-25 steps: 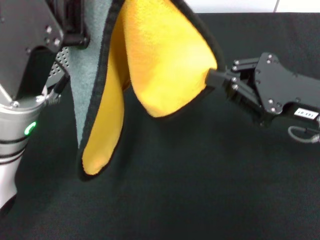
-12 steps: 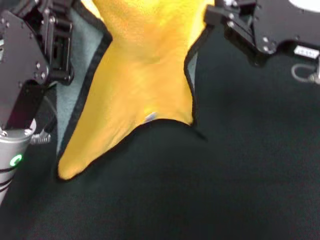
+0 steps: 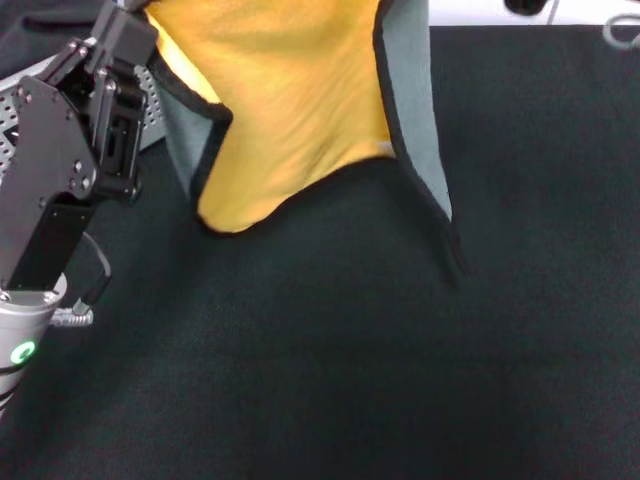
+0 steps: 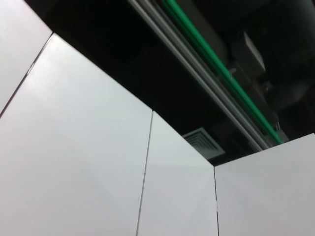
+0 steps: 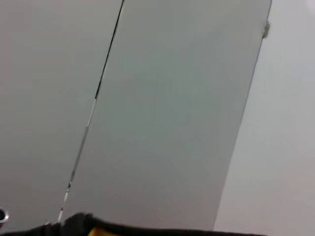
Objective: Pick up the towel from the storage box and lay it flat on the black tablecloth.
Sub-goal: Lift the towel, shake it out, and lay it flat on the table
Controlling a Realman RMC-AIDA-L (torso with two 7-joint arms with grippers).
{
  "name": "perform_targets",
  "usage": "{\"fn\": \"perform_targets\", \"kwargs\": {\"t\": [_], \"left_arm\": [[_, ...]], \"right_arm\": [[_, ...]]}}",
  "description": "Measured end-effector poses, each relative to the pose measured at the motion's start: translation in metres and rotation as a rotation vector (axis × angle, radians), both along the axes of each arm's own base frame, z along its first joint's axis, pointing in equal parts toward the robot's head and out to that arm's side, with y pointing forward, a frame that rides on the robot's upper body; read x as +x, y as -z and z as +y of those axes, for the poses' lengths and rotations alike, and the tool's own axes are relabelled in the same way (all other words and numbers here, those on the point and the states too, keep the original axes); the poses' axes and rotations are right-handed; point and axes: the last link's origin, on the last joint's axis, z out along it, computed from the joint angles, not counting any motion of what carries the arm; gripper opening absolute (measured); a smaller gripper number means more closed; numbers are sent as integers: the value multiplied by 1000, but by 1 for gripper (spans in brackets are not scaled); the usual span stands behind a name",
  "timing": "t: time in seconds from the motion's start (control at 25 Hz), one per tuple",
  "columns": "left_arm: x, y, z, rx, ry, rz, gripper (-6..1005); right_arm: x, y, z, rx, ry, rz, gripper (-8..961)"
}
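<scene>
While the left gripper (image 3: 125, 35) sits raised at the far left, its grip impossible to tell, the towel (image 3: 290, 110) hangs lengthwise downward from above, yellow face toward the robot, grey flap right, over the black tablecloth (image 3: 380, 360), storage box (image 3: 30, 100) behind the arm.

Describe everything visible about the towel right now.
The towel hangs above the black tablecloth, its top out of view. It looks like soft fleecy cloth: yellow-orange face forward, grey back showing along both side folds, black stitched border. Its lower edge sags in a curve with one pointed corner lowest. The left gripper is at its left edge.
</scene>
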Motion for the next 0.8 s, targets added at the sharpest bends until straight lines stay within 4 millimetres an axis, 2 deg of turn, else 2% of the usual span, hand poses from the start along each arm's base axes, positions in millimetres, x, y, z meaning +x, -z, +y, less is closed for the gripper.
{"fn": "perform_targets", "kwargs": {"t": [0.36, 0.56, 0.76, 0.8], "left_arm": [[-17, 1, 0, -75, -97, -28, 125], [-27, 9, 13, -221, -195, -56, 178], [-28, 25, 31, -377, -244, -12, 387], [-28, 29, 34, -395, -248, 10, 399]], "right_arm": [[-19, -17, -4, 65, -36, -56, 12], [-30, -22, -6, 93, -55, -75, 12], [-41, -28, -5, 120, -54, -112, 12], [-42, -28, -5, 125, -56, -117, 12]]}}
